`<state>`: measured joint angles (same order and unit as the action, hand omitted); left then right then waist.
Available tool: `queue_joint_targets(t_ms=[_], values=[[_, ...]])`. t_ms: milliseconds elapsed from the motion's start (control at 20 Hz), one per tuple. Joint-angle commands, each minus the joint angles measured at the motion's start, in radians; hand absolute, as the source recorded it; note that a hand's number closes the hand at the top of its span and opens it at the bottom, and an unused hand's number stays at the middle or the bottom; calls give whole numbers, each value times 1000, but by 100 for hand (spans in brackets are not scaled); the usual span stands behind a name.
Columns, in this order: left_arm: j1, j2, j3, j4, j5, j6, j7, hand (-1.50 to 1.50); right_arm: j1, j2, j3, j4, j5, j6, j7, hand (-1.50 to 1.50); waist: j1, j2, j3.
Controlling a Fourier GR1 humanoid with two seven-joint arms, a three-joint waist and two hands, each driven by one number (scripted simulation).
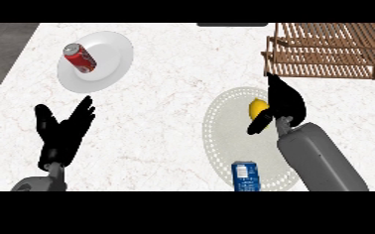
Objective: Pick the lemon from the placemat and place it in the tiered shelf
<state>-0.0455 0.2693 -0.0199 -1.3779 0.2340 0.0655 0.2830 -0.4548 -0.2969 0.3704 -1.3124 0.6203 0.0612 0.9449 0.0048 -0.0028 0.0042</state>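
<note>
No words I can read: the red can far left and the blue can near me carry only blurred markings.

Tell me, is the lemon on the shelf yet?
Not yet. The lemon sits on the placemat. The right robot hand is open next to it, thumb beside it, not lifted. Carrying it to the wooden tiered shelf is left.

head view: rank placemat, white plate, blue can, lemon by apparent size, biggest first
1. placemat, widest, though the right robot hand and forearm cover part of it
2. white plate
3. blue can
4. lemon, partly hidden by the hand, so its rank against the can is unsure
</note>
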Motion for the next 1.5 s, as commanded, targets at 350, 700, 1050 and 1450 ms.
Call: queue_joint_targets(t_ms=[350,700,1050,1450], values=[[37,-75,-8,23,-68,5,-35,0,-9,54,-119,161,95,-69,-207,-150,0,4,-4],[-28,-37,41,33,-59,-18,29,0,-60,78,-130,286,96,9,-301,150,3,5,-4],[17,-36,78,64,-47,-63,-38,0,-12,147,-79,236,124,53,-356,150,-2,3,-4],[-3,-56,69,47,-55,-51,0,0,93,25,-110,46,28,140,-610,150,-18,-1,-4]])
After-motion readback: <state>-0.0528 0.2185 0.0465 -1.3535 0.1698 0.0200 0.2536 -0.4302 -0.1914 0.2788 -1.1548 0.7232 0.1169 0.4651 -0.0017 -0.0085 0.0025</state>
